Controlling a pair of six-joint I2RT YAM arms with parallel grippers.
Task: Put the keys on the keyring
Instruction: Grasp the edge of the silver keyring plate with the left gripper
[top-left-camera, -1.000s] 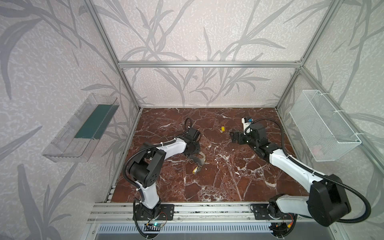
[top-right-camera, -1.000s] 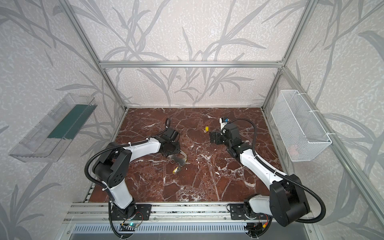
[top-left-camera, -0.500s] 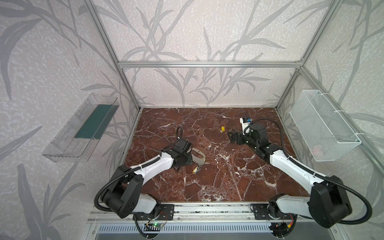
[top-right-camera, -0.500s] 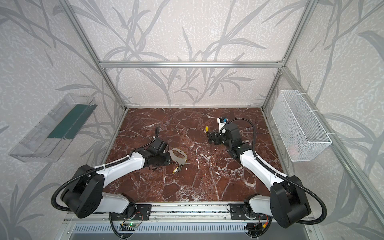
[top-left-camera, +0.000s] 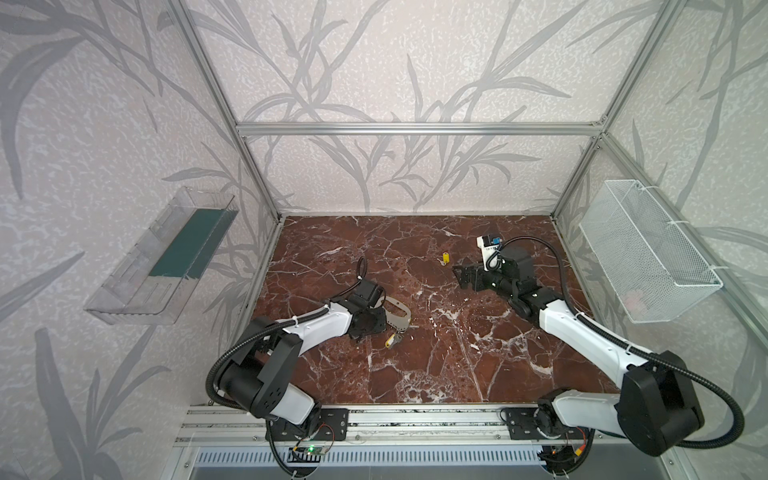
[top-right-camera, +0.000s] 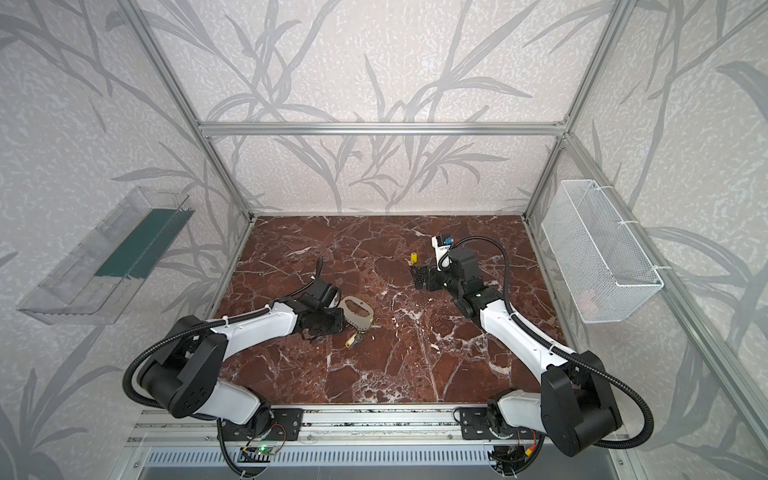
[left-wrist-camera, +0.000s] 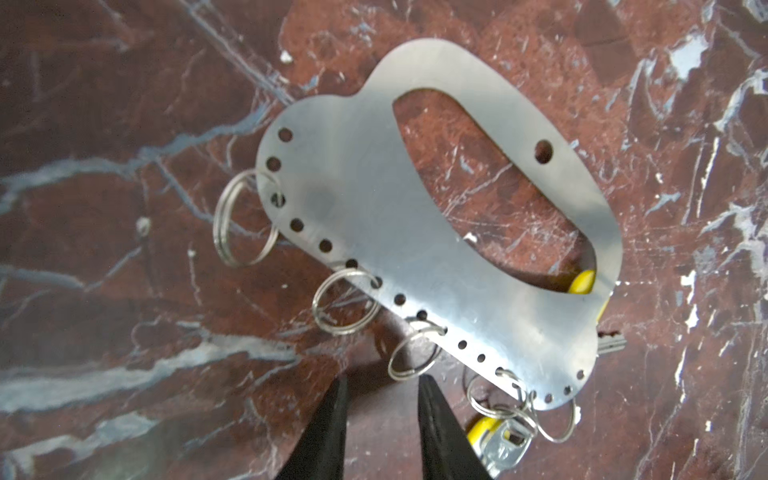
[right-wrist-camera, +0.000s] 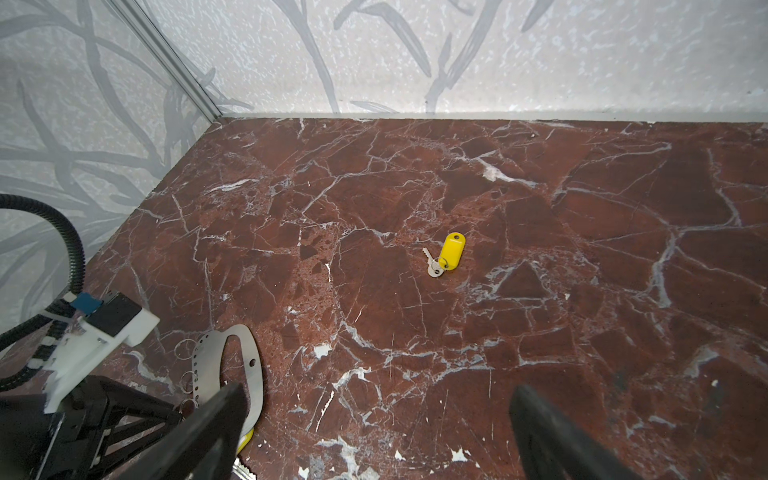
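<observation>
Nearest us, the attached key (top-left-camera: 390, 340) hangs at 6 o'clock of the keyring (top-left-camera: 398, 318), so we judge one key done. The plate lies flat on the marble table (top-left-camera: 436, 374), its split rings (left-wrist-camera: 219, 226) turned toward 9 o'clock. There the left gripper (left-wrist-camera: 383, 386) sits low, jaws narrowly apart on nothing. One empty ring lies just ahead of its tips, and we think it is lining up to steady that ring. Farther off, at 1 o'clock of the plate, the loose key (right-wrist-camera: 452, 251) lies alone on the marble. The right gripper (right-wrist-camera: 376, 392) hovers at its 5 o'clock, jaws spread wide, presumably to straddle the yellow tag.
</observation>
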